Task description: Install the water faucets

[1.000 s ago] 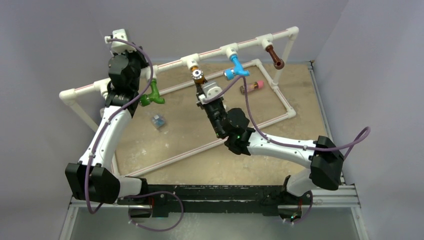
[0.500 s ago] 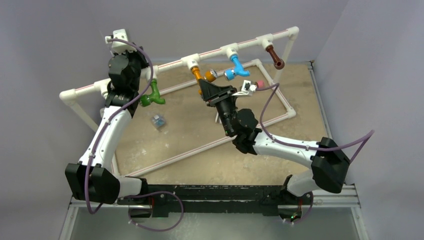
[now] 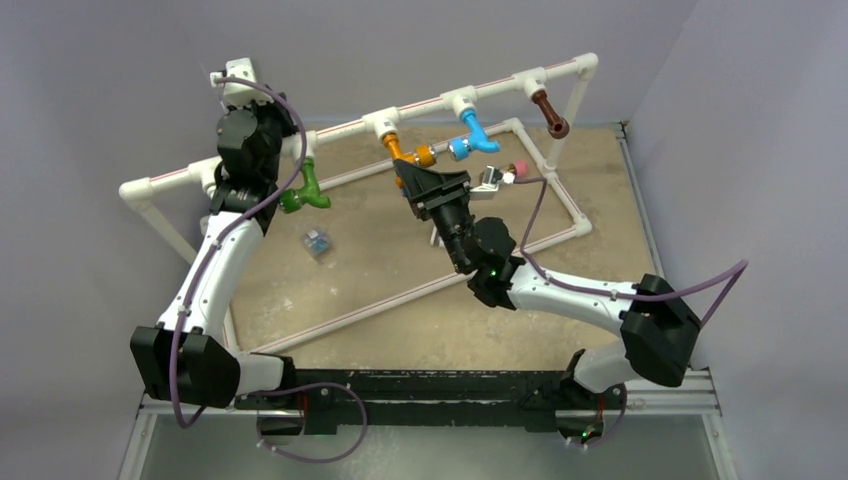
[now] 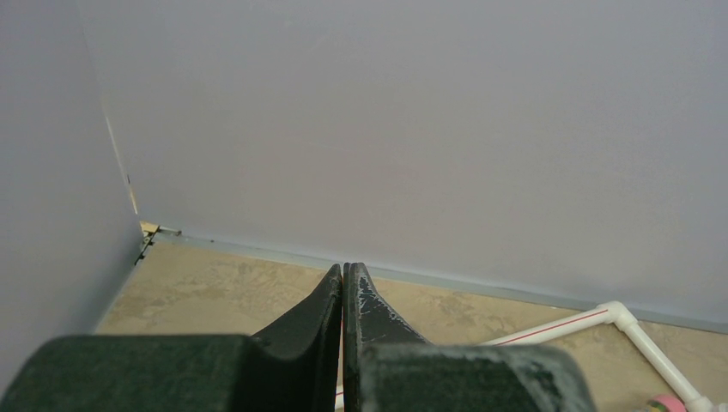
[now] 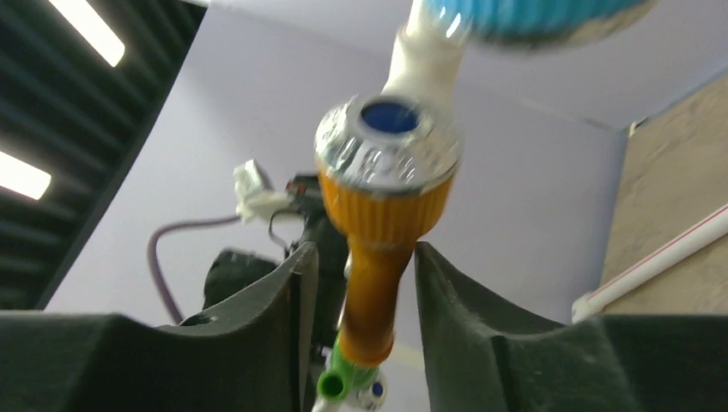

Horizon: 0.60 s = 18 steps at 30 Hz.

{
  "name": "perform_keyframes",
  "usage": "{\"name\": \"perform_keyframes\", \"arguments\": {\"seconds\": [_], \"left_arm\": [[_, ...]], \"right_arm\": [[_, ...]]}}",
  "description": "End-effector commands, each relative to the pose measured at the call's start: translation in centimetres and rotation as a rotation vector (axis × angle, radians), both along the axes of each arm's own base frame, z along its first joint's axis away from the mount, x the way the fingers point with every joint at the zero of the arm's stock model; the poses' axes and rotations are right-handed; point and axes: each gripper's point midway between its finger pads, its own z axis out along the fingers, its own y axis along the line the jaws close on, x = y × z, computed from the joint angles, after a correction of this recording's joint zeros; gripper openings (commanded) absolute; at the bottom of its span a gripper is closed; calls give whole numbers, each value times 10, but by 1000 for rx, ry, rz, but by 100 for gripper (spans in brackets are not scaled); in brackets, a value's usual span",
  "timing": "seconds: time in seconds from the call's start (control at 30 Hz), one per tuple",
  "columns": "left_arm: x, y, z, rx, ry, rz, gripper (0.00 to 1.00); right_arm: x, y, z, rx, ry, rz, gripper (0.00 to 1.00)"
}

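Over the lilac-walled tan tabletop [image 3: 380,265], left pincer [image 4: 343,283] is closed, right pincer [image 5: 365,251] spread around orange faucet [image 5: 384,206].

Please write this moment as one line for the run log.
left tool: shut, empty | right tool: open around orange faucet | green faucet, blue faucet, brown faucet: hanging from white pipe

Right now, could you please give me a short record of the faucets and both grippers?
Pipe frame: white, four faucets hanging from its top rail
Faucets, left to right: green faucet, orange faucet, blue faucet, brown faucet
Right gripper: fingers either side of the orange faucet; grip unclear
Left gripper: shut, empty, facing the rear wall
On table: clear cylinder with pink end
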Motion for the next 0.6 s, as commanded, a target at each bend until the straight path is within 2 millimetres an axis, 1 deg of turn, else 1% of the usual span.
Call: {"name": "perform_keyframes", "arguments": {"seconds": [0.0,0.1,0.17,0.3,0.33,0.47,0.57], "left_arm": [[-6,-8,-123,39,377,-46,0],[-6,-8,-122,39,376,-46,0],[-6,-8,-123,39,377,-45,0],[-6,-8,-123,39,377,-45,0],[-6,-8,-123,39,377,-45,0],[-6,-8,-123,39,379,-45,0],[-6,-8,-123,39,378,-46,0]], "right_arm": [[-36,4,37,93,-81,155,57],[-43,2,37,49,-117,161,68],[-47,0,34,6,-138,161,73],[-48,-7,23,-108,-136,131,81],[-47,-9,17,-151,-127,121,82],[-50,-20,11,-263,-151,85,84],[-52,-28,14,-353,-192,53,84]]}}
